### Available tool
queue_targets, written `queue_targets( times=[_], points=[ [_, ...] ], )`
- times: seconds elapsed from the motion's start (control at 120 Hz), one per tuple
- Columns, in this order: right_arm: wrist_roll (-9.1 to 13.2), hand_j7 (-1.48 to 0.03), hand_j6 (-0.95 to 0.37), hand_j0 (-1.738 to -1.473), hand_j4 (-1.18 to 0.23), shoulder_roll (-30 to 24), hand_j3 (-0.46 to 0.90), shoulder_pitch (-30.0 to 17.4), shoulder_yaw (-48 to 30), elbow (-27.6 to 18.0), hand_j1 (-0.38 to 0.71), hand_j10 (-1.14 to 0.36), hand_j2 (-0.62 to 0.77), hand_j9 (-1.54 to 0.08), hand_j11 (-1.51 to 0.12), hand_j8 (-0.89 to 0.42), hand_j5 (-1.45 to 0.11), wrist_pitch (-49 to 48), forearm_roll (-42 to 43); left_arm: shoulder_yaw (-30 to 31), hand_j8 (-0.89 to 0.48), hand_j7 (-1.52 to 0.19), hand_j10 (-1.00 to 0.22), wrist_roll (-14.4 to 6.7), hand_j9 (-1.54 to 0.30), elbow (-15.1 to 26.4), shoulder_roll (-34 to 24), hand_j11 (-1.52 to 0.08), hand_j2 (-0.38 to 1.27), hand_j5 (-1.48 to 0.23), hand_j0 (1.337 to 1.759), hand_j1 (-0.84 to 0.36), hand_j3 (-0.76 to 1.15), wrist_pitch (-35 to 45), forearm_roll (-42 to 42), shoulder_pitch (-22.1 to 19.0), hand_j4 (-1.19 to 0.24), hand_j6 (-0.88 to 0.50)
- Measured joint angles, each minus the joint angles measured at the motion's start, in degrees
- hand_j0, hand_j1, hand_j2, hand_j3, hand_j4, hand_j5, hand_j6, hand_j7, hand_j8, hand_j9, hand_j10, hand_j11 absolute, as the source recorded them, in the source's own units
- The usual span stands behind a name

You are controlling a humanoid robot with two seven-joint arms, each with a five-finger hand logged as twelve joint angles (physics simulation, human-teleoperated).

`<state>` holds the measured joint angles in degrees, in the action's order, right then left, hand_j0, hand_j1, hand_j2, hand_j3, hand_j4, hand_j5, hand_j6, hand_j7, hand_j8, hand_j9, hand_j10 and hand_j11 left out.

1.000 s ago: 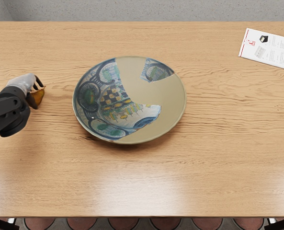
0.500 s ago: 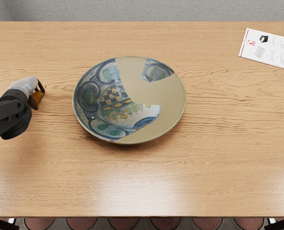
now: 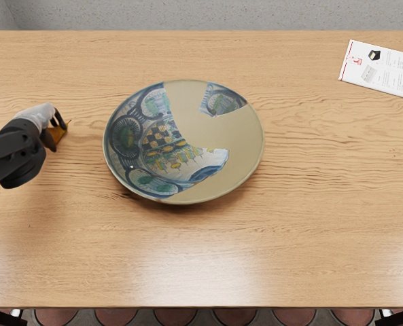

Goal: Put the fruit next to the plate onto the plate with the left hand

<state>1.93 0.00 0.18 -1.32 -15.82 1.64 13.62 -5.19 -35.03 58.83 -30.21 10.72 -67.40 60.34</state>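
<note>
A small orange-brown fruit (image 3: 57, 133) lies on the table left of the patterned plate (image 3: 245, 146). My left hand (image 3: 45, 121) comes in from the left edge and sits over the fruit, its fingers curled around it and hiding most of it. Only a sliver of the fruit shows under the dark fingertips. The plate is wide and shallow, with blue, green and yellow decoration on its left half and a plain beige right half. A gap of bare wood separates the hand from the plate's left rim. The right hand is out of view.
A white printed card (image 3: 382, 68) lies at the table's far right corner. The wooden table (image 3: 310, 224) spreads wide in front of and to the right of the plate.
The left hand has closed further over the fruit, covering more of it. The arm has drawn slightly up. The plate has not moved.
</note>
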Motion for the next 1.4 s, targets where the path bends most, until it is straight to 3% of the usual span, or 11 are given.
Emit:
queue_targets(
  times=[0.108, 0.542, 0.967, 1.2, 1.4],
  points=[
    [0.0, 0.0, 0.0, -1.658, 0.0, 0.0, 0.0, 0.0, 0.0, 0.0, -0.35, 0.0, 0.0, 0.0, 0.0, 0.0, 0.0, 0.0, 0.0, 0.0, -0.48, -0.83, -0.63, 0.0, -0.83, 0.0, -0.4, -0.83, 0.27, -0.83, 1.656, -0.32, 0.0, -3.2, 5.8, 3.4, -0.6, -0.33],
    [0.0, 0.0, 0.0, -1.658, 0.0, 0.0, 0.0, 0.0, 0.0, 0.0, -0.35, 0.0, 0.0, 0.0, 0.0, 0.0, 0.0, 0.0, 0.0, -0.8, -0.48, -0.85, -0.65, 0.0, -0.84, 0.0, -3.5, -0.84, 0.37, -0.86, 1.657, -0.34, 0.0, -10.3, 25.2, 9.8, -0.63, -0.47],
    [0.0, 0.0, 0.0, -1.658, 0.0, 0.0, 0.0, 0.0, 0.0, 0.0, -0.35, 0.0, 0.0, 0.0, 0.0, 0.0, 0.0, 0.0, 0.0, -1.8, -0.53, -0.85, -0.65, 0.0, -0.85, -0.3, -5.9, -0.85, 0.43, -0.86, 1.658, -0.33, 0.0, -15.5, 32.4, 11.7, -0.64, -0.55],
    [0.0, 0.0, 0.0, -1.658, 0.0, 0.0, 0.0, 0.0, 0.0, 0.0, -0.35, 0.0, 0.0, 0.0, 0.0, 0.0, 0.0, 0.0, 0.0, -2.3, -0.53, -0.94, -0.72, 0.0, -0.95, -0.9, -6.1, -0.95, 0.6, -0.95, 1.657, -0.37, 0.0, -17.1, 33.7, 12.2, -0.72, -0.55],
    [0.0, 0.0, 0.0, -1.658, 0.0, 0.0, 0.0, 0.0, 0.0, 0.0, -0.35, 0.0, 0.0, 0.0, 0.0, 0.0, 0.0, 0.0, 0.0, -3.5, -0.53, -0.97, -0.75, 0.0, -0.98, -1.0, -7.7, -0.98, 0.64, -0.99, 1.657, -0.38, 0.0, -22.0, 37.5, 14.6, -0.74, -0.56]
  ],
)
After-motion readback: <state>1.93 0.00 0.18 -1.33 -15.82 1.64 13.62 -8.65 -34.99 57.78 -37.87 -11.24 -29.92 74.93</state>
